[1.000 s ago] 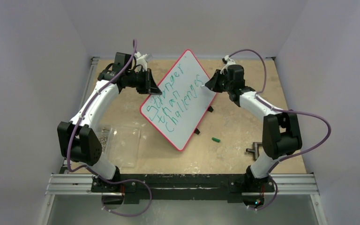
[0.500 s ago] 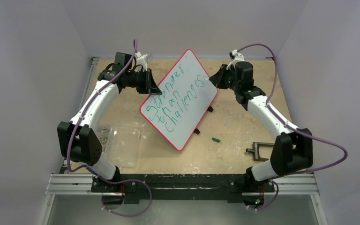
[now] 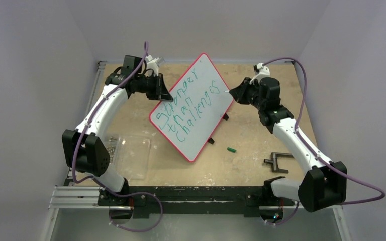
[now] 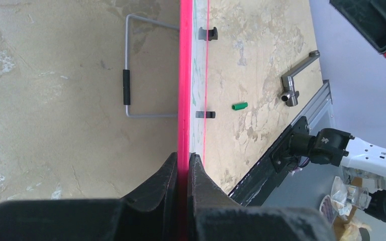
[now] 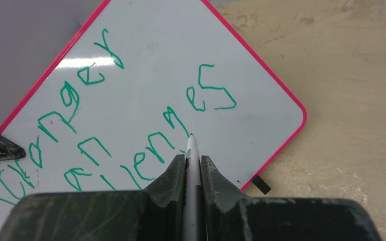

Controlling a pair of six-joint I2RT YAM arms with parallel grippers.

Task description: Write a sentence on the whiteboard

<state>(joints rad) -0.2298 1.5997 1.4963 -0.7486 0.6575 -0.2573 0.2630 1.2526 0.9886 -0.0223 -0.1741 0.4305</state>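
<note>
The whiteboard (image 3: 201,88) stands tilted on the table, white with a thin red rim. The sentence (image 3: 188,108) in green marker reads "Stronger than challenges" in three lines; it also shows in the right wrist view (image 5: 130,110). My left gripper (image 3: 167,96) is shut on the board's left rim, seen edge-on as a red strip (image 4: 184,75) between its fingers (image 4: 166,175). My right gripper (image 3: 232,93) is shut on a white marker (image 5: 191,165), whose tip points at the board's right side a little off its face.
A green marker cap (image 3: 231,149) lies on the table right of the board. A metal handle piece (image 3: 276,161) lies at the front right. A clear plastic sheet (image 3: 133,153) lies at the front left. The board's wire stand (image 4: 126,80) shows behind it.
My right arm has moved up and a little to the right and drawn the marker back from the board's face. The left arm and the board have not moved.
</note>
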